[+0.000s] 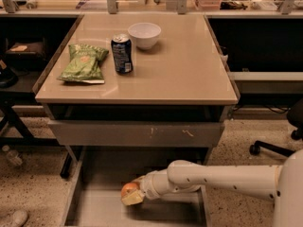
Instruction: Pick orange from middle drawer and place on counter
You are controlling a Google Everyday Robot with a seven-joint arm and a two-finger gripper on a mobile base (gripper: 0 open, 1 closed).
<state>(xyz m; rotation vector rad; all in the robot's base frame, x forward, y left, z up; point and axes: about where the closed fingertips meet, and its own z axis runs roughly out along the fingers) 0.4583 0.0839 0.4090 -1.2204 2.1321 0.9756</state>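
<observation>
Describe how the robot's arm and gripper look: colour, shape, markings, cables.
The arm is a white, rounded tube with a bulbous joint and small dark dots along its shell; no cables show. It narrows through a ribbed white wrist to the gripper, pale yellowish at its tip, down in the grey metal drawer tray.

A big beige counter [180, 70] fills the middle. A white bowl [144, 34] sits on the back part of the counter. A blue soda can [122, 54] stands upright on the counter's left part. A green chip bag [84, 63] lies flat near the counter's left edge. Just below the counter's front edge is a grey drawer front [137, 134] with pale scratches. Lower down, below the counter, the middle drawer [99, 207] is pulled open. A white robot arm [222, 176] reaches in from the right, below the counter. The gripper [134, 195] is inside the drawer. The orange [128, 189] sits right at the gripper's tip, touching it.
</observation>
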